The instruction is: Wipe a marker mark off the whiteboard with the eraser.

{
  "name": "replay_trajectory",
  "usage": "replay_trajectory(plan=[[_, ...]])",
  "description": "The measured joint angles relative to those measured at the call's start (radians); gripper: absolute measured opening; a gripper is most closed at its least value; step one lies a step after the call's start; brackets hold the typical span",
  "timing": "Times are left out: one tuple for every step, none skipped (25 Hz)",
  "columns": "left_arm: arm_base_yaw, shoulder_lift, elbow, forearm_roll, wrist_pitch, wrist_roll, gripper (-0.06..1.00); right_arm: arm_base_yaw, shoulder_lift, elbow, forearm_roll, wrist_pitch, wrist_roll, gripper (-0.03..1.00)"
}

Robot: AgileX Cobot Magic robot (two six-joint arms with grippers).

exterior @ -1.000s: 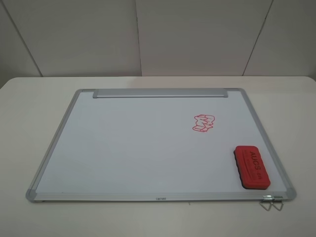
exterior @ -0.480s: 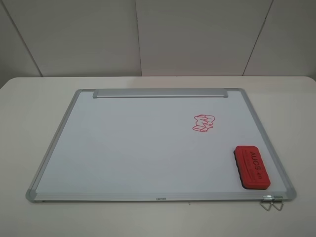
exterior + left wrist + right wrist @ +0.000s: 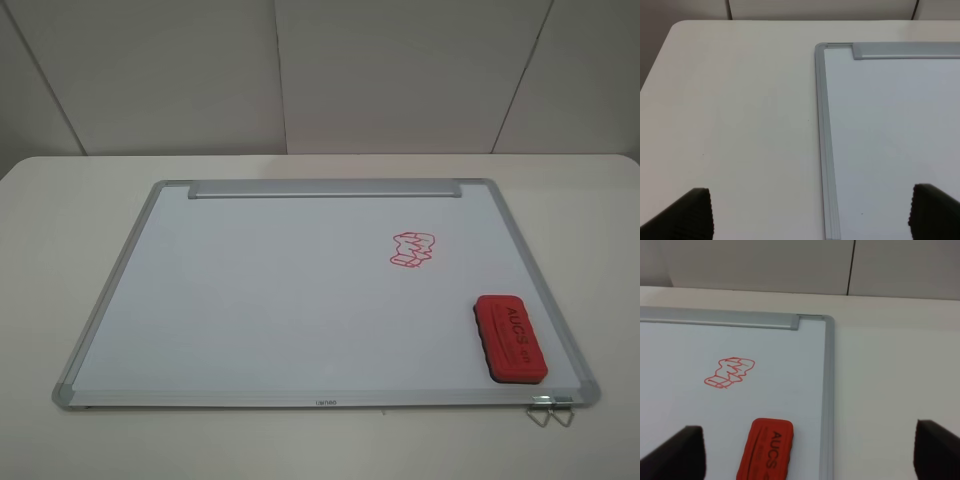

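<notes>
We see the eraser (image 3: pixel 510 337) lying on the whiteboard (image 3: pixel 250 300).
Both our grippers, left (image 3: pixel 810 212) and right (image 3: pixel 807 455), are wide open, holding nothing.

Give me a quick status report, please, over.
Both claws open, empty: left, right. Eraser lying untouched on whiteboard, near red mark. Nothing in the way.

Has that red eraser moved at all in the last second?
No. The eraser sits in the same spot near the whiteboard's right frame, below the red drawing.
</notes>
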State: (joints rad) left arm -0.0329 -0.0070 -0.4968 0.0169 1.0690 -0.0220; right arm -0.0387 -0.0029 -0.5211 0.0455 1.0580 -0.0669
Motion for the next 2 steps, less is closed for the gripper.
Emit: replay_trajectory(plan=[[0.000, 0.000, 0.000, 0.000, 0.000, 0.000, 0.78, 0.000, 0.000, 0.000, 0.000, 0.000, 0.000, 0.74], [0.000, 0.000, 0.000, 0.000, 0.000, 0.000, 0.78, 0.000, 0.000, 0.000, 0.000, 0.000, 0.000, 0.74]])
